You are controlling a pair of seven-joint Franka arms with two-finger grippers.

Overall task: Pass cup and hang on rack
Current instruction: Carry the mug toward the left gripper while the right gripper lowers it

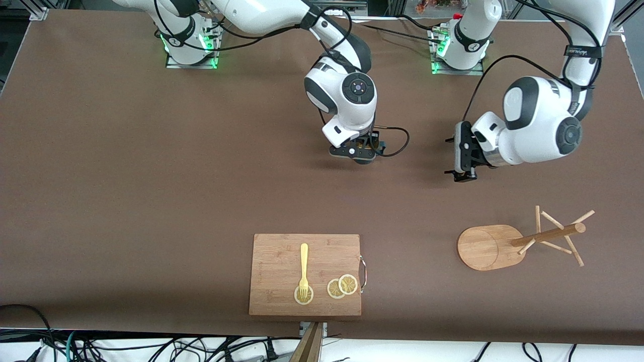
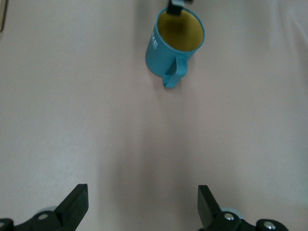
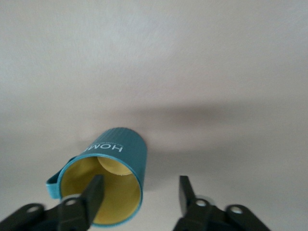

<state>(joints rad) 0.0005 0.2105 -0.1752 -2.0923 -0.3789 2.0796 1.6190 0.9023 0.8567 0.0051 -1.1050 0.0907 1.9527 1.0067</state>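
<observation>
- The cup (image 2: 174,44) stood upright on the surface (image 1: 151,176) under the right gripper (image 1: 353,153), around mid-table between the two arms. Your wrist views gave the detail: teal ribbed wall, yellow inside, handle turned toward the left arm's camera, which looks like a deliberate set-down for the handover.
- In the right wrist view, one finger (image 3: 91,195) of the right gripper sat inside the cup's mouth and the other stood clear outside the wall. You could read the jaws as parted, with a visible gap on the outer side, so the cup (image 3: 113,183) looked released rather than pinched, though the inner finger may have touched the rim.
- The left gripper (image 1: 465,153) hung well above the surface toward the left arm's end, jaws spread wide and holding nothing, aimed at the cup.
- The rack (image 1: 523,241) stood nearer the front camera, toward the left arm's end, its post standing upright on its flat base, no peg carrying anything.
- A cutting board (image 1: 305,274) with a fork (image 1: 304,269) and lemon slices (image 1: 342,286) lay apart, nearest the camera.
</observation>
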